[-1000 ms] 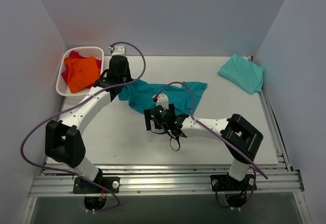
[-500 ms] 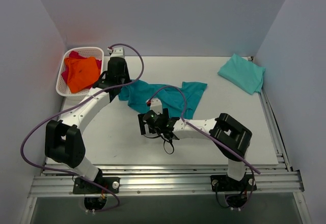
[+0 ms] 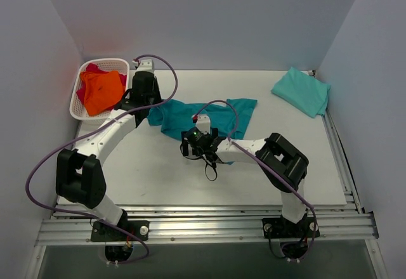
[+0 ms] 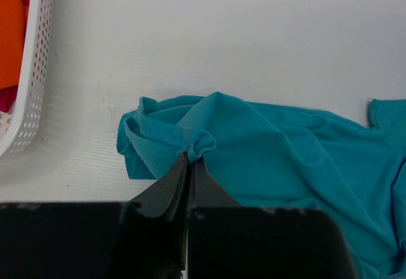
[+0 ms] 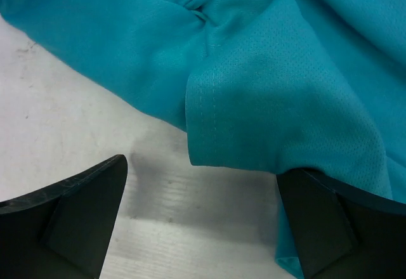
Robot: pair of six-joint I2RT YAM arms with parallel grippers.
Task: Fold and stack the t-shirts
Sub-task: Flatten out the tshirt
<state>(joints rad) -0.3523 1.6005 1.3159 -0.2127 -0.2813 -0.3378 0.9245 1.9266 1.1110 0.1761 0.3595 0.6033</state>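
Note:
A deep teal t-shirt (image 3: pixel 209 117) lies crumpled at the table's middle. My left gripper (image 3: pixel 150 108) is shut on its left edge; the left wrist view shows the pinched cloth (image 4: pixel 198 144) bunched at my fingertips. My right gripper (image 3: pixel 191 146) is open at the shirt's near edge. In the right wrist view a hemmed fold (image 5: pixel 254 108) lies between my spread fingers (image 5: pixel 82 209), and the right finger sits under the cloth. A mint-green t-shirt (image 3: pixel 302 90) lies folded at the far right. Orange (image 3: pixel 103 91) and magenta-red (image 3: pixel 83 92) t-shirts sit in the basket.
The white lattice basket (image 3: pixel 77 92) stands at the far left corner, and its wall shows in the left wrist view (image 4: pixel 35 70). Purple cables loop over both arms. A metal rail runs along the table's near edge (image 3: pixel 203 225).
My right gripper has moved up to the teal shirt's near edge, its arm folding inward. My left gripper has stayed still with the shirt's edge.

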